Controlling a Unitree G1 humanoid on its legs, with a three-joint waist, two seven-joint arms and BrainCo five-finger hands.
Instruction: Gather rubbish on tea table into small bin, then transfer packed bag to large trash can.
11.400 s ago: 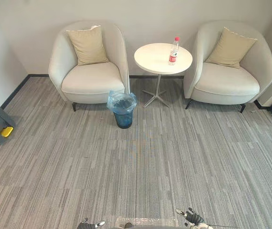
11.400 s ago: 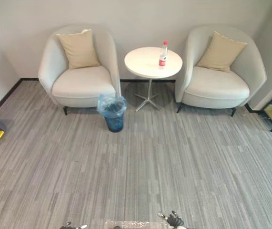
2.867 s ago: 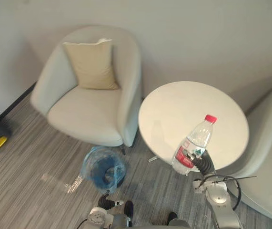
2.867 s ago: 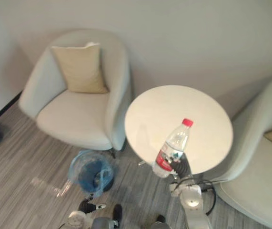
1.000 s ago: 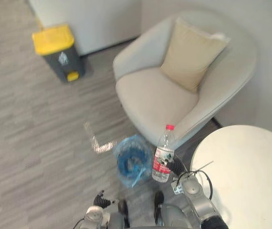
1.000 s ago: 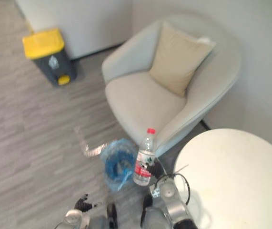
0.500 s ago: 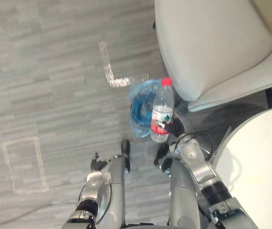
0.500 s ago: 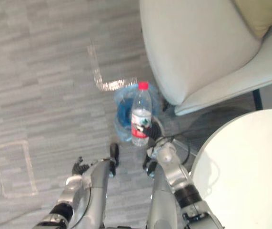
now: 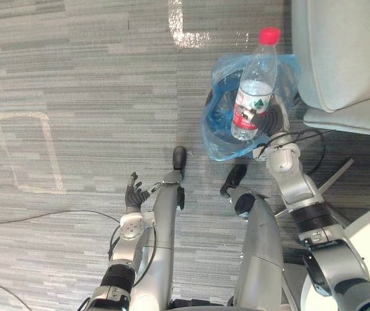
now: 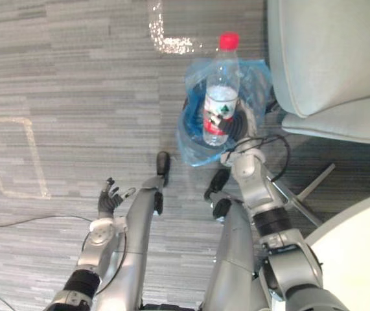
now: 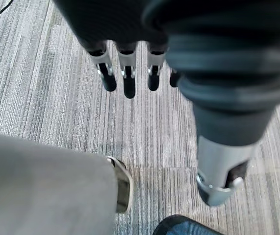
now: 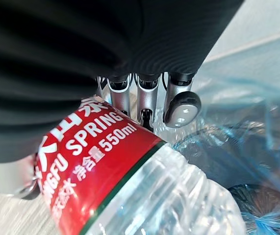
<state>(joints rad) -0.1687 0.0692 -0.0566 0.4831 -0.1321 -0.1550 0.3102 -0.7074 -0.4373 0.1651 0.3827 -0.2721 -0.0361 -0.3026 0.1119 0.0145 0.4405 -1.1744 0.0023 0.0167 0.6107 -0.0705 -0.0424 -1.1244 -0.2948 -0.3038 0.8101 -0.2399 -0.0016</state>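
Note:
A clear plastic bottle (image 9: 254,84) with a red cap and red label is held upright over the small bin (image 9: 220,129), which is lined with a blue bag. My right hand (image 9: 272,122) is shut on the bottle's lower part; the right wrist view shows its fingers (image 12: 147,98) curled round the red label (image 12: 95,152), with the blue bag (image 12: 247,156) beyond. My left hand (image 9: 135,194) hangs low at my left side over the carpet, its fingers (image 11: 125,73) straight and holding nothing.
A pale armchair (image 9: 340,52) stands right beside the bin. The white round tea table (image 10: 359,259) is at the lower right, its metal leg (image 9: 337,178) running under it. Tape marks (image 9: 26,152) lie on the grey carpet at the left.
The camera has tipped further down and swung. My right hand has brought the bottle from beside the bin to over its opening. The left hand still hangs open.

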